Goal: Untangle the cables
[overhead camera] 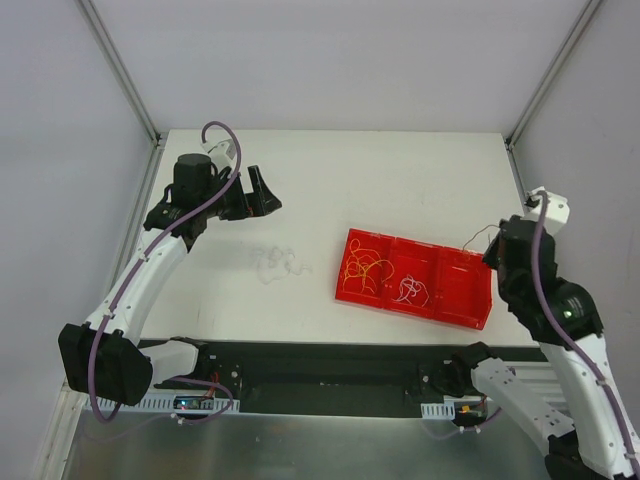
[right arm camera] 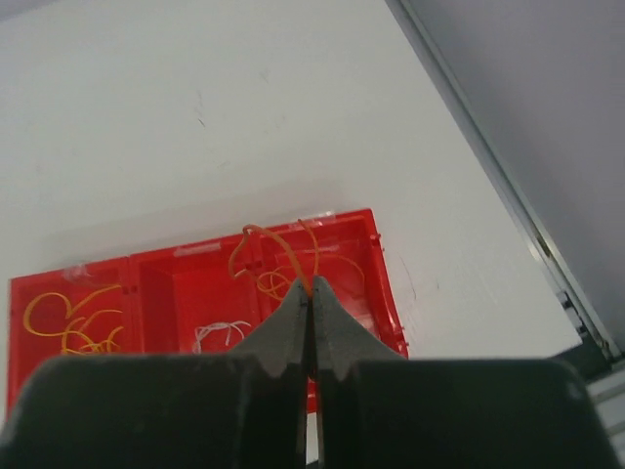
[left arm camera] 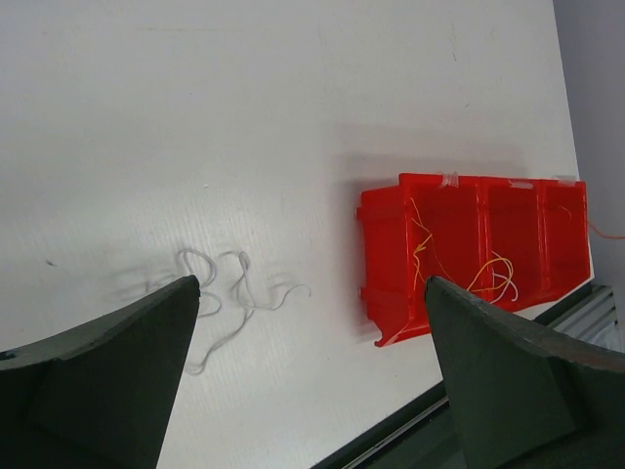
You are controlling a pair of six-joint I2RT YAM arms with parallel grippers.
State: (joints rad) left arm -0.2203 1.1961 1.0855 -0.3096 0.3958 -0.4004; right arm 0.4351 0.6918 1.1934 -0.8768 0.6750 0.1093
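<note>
Grey walls [overhead camera: 60, 120] enclose a white counter [overhead camera: 400, 170] seen from above. A red tray [overhead camera: 420, 312] with three compartments lies at about 4 o'clock from the counter's middle. The cables are spread over several places. Orange-yellow strands [overhead camera: 362, 268] lie in the tray's 9 o'clock compartment and a white strand [overhead camera: 410, 290] in the middle one. A loose white strand [overhead camera: 275, 262] lies on the bare counter at about 8 o'clock. A reddish-brown strand [right arm camera: 278, 244] loops above the 3 o'clock compartment.

The right end effector [right arm camera: 309, 293] has its fingers pressed together, pinching that reddish-brown strand by one part of its loop. The left end effector [left arm camera: 312, 285] is spread wide and holds nothing. It hangs above the counter at about 10 o'clock, near the loose white strand.

The strands look very light, soft and springy, so they would probably curl back, snag on one another and slip from a shallow pinch. A free end or an outer loop seems the best place to take hold, not the middle of a bunch.
</note>
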